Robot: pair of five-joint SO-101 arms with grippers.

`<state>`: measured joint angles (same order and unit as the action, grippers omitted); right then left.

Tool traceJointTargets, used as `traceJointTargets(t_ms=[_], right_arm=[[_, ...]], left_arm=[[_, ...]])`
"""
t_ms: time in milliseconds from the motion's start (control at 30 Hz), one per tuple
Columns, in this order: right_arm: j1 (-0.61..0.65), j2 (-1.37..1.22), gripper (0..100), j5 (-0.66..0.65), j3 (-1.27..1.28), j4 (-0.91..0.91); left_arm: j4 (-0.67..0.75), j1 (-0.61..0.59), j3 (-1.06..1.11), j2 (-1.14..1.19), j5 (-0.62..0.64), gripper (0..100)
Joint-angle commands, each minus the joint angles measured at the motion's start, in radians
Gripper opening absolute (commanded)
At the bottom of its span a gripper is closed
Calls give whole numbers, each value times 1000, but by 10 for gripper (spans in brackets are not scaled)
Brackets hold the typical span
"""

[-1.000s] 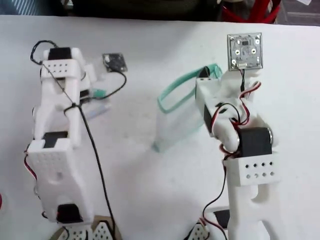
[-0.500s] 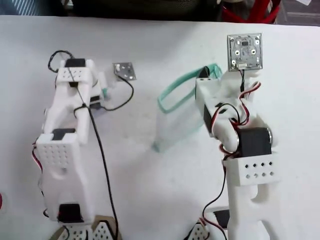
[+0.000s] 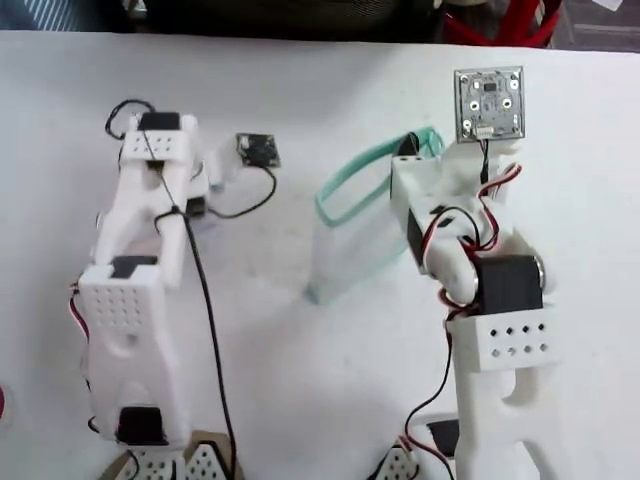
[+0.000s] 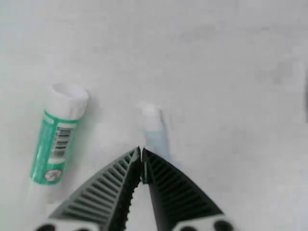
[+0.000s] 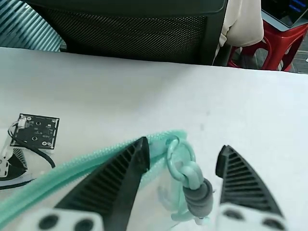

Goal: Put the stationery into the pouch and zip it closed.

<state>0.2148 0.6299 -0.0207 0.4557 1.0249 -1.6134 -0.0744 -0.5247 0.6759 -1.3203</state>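
straddling the teal zip pull (image 5: 188,175) of the pouch (image 3: 352,235), the right fingers (image 5: 120,173) stand wide open, one on each side of the ring and its grey bead, with nothing clamped between them. the pouch is clear with a teal zip (image 3: 340,190) and lies on the white desk (image 3: 300,90), its mouth gaping in a loop. the right arm (image 3: 490,300) sits over the pouch's end where the pull is. well apart from the pouch, on the side away from the right arm, the left fingers (image 4: 115,178) are closed until their tips meet. a pale bluish-white piece of stationery (image 4: 153,126) lies right at those tips; whether they pinch it i cannot tell. a green-and-white glue stick (image 4: 57,137) lies on its side just beside that pale piece, outside the pouch. a small dark circuit board (image 3: 258,150) on a black cable (image 3: 200,300) sits between the left arm (image 3: 130,300) and the pouch, nearer the arm.
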Motion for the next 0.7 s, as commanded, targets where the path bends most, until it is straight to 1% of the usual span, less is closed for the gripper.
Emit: traceJointTargets(t_ms=[0,67,233,300,367,467,533,600,667], right_arm=[[44,-30,241,-14,107,-19],[44,-30,241,-14,141,-65],[44,-30,241,-14,192,-136],[44,-22,240,-14,193,-133],[44,-21,240,-14,193,-131],[44,-24,240,-14,193,-131],[42,-22,240,-14,193,-131],[42,-22,240,-14,193,-131],[42,-22,240,-14,193,-131]], left_arm=[[-178,50,-103,-163,69,23],[-170,56,-101,-240,146,23],[-169,111,-23,-427,252,23],[-161,136,32,-496,269,23],[-112,145,87,-547,249,24],[71,116,172,-558,229,24],[229,82,230,-535,252,32],[420,38,288,-490,310,68],[621,-1,348,-429,405,110]])
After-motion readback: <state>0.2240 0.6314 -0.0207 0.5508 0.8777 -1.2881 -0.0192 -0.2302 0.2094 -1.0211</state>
